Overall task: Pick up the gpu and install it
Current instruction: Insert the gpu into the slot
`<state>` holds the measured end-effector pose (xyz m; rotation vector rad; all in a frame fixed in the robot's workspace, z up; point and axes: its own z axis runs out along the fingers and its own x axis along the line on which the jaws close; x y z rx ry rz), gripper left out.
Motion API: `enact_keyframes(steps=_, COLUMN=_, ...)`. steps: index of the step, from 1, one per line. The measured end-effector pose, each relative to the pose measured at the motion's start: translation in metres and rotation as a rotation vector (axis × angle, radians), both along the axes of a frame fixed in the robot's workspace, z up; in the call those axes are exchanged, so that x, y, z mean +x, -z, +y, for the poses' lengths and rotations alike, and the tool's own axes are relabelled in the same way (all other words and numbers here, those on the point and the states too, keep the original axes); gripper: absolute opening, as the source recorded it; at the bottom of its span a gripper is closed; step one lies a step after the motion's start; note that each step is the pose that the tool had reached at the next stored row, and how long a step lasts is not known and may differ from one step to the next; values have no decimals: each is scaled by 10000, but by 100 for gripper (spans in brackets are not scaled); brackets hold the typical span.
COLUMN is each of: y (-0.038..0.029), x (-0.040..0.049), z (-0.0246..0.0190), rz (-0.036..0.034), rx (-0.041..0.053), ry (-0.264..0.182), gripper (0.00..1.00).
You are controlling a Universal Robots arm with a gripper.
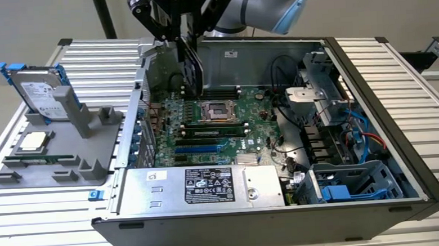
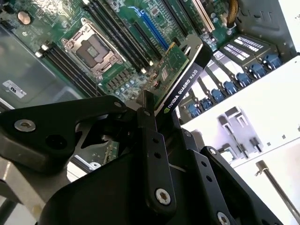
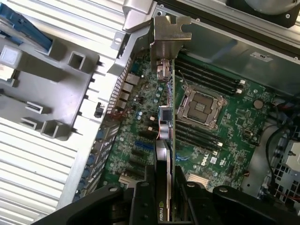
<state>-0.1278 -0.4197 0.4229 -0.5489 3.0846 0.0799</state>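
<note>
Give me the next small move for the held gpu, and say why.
Probably shift it toward the blue slot before any lowering. The gripper holds the gpu upright above the motherboard, apart from it, and it seems to hang nearer the CPU socket than that slot.

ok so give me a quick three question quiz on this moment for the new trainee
1. True or false: the gpu is already seated in a slot on the motherboard.
2. Multiple choice: what stands upright in the grey holder on the exterior view's left of the computer case? A) a hard drive with a blue frame B) a RAM stick C) a fan
3. Short answer: what is the gripper shut on?

Key:
1. False. The card hangs on edge above the board.
2. A.
3. The gpu.
</note>
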Motion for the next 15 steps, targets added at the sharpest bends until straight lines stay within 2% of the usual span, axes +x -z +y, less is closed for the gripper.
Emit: enact_keyframes(steps=15, y=-5, x=1, z=0, rz=0, rx=-1, ry=-1261, gripper=0)
